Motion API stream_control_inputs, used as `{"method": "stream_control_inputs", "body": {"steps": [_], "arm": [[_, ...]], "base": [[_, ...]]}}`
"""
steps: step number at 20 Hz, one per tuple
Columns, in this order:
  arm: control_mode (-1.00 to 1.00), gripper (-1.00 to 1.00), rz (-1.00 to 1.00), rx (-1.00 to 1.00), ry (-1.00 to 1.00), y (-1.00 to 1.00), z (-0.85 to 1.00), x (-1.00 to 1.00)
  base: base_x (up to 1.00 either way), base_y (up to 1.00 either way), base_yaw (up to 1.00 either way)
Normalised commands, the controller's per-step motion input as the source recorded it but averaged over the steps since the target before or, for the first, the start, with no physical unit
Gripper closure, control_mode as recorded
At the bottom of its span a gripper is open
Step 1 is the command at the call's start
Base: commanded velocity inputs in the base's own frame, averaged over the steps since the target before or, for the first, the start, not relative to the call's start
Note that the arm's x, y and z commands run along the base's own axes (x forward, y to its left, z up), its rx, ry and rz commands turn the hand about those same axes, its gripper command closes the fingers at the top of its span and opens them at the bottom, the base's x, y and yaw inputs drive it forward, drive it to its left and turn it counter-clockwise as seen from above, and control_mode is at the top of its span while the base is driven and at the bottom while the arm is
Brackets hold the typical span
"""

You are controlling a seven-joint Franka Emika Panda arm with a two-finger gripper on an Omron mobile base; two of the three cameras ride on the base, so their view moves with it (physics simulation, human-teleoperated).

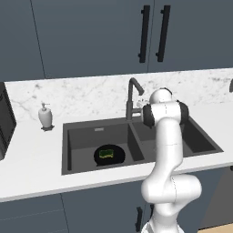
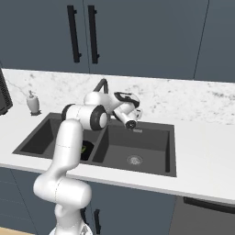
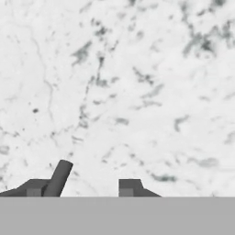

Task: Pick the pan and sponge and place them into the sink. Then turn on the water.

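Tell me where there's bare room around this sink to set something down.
Bare white marble counter lies right of the dark grey double-basin sink, and between the white soap dispenser and the sink's left rim. The right basin holds nothing. Crowded: the left basin, with the black frying pan and yellow-green sponge, and around the dark faucet.

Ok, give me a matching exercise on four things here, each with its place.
Things:
1. sponge
2. pan
3. soap bottle
4. tap

Places:
A. on the counter, left of the sink
B. behind the divider between the basins
C. on the pan
D. on the left basin's floor

Pairs: 1-C, 2-D, 3-A, 4-B
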Motion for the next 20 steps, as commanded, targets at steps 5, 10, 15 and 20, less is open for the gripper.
{"method": "stream_control_inputs", "body": {"steps": [5, 10, 15, 20], "arm": [[-1.00, 1.00, -0.08, 0.10, 0.00, -1.00, -0.25, 0.31], [-1.00, 1.00, -0.06, 0.11, 0.00, -1.00, -0.23, 0.24], [-1.00, 1.00, -0.01, 0.20, -0.01, -1.00, -0.04, 0.01], [-1.00, 1.00, 0.00, 0.31, -0.01, -1.00, 0.18, -0.08]], "base": [[0.00, 0.00, 0.00], [0.00, 0.00, 0.00], [0.00, 0.00, 0.00], [0.00, 0.00, 0.00]]}}
